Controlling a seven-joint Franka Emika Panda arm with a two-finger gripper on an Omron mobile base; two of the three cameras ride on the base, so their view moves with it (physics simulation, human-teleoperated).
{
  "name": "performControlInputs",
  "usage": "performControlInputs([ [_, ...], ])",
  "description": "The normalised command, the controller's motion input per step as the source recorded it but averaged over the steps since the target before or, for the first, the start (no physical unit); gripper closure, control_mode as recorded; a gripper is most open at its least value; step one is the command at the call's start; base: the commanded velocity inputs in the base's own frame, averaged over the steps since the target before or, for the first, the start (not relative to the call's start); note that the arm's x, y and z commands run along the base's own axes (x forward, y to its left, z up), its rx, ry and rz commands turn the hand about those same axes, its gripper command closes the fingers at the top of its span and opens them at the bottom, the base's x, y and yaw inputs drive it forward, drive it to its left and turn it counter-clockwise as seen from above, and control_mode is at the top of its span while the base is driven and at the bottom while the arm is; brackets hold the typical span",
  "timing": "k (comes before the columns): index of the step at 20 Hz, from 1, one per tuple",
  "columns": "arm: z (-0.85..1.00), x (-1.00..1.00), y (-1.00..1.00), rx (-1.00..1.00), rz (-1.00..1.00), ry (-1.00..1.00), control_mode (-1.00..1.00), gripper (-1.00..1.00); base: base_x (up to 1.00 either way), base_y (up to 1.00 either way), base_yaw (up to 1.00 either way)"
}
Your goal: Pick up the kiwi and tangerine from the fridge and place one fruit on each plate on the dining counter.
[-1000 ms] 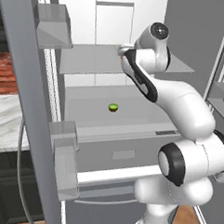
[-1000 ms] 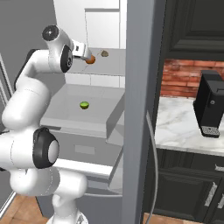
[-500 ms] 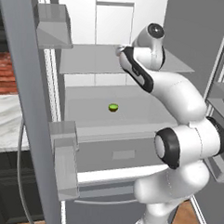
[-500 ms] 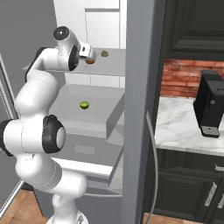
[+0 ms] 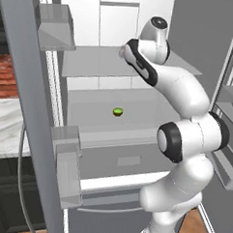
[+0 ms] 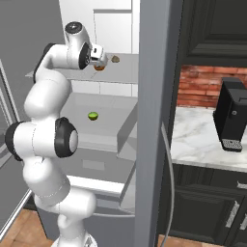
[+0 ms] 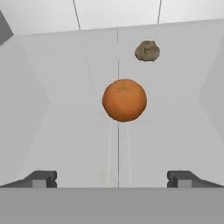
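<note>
The round bright-orange tangerine (image 7: pixel 124 99) sits on the clear glass upper shelf (image 7: pixel 65 131) of the tall grey steel fridge (image 5: pixel 23 84), dead ahead at twelve o'clock of the gripper (image 7: pixel 112 178), whose fingers stand wide apart and empty. To grip well, I'd advance straight, straddle the fruit evenly, and avoid the dull-brown lump (image 7: pixel 147 50) at one o'clock. The lime-green kiwi (image 5: pixel 118 112) lies on the white shelf below.

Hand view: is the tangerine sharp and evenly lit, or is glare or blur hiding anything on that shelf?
Hand view: the tangerine is sharp, evenly lit, no glare; the brown lump behind it is crisp too, and the pincer stands open, empty. Right base view: the tangerine is half hidden behind the hand. Left base view: the kiwi is clear, with hardly any shadow.
</note>
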Motion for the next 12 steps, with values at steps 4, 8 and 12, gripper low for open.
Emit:
performControlInputs([
  [4, -0.19, 0.15, -0.03, 0.00, 0.00, 0.07, -1.00, -1.00, 0.00, 0.00, 0.00],
  [8, 0.00, 0.27, -0.18, -0.03, 0.00, 0.00, -1.00, -1.00, 0.00, 0.00, 0.00],
  [12, 0.00, 0.37, -0.13, -0.02, 0.00, 0.01, -1.00, -1.00, 0.00, 0.00, 0.00],
])
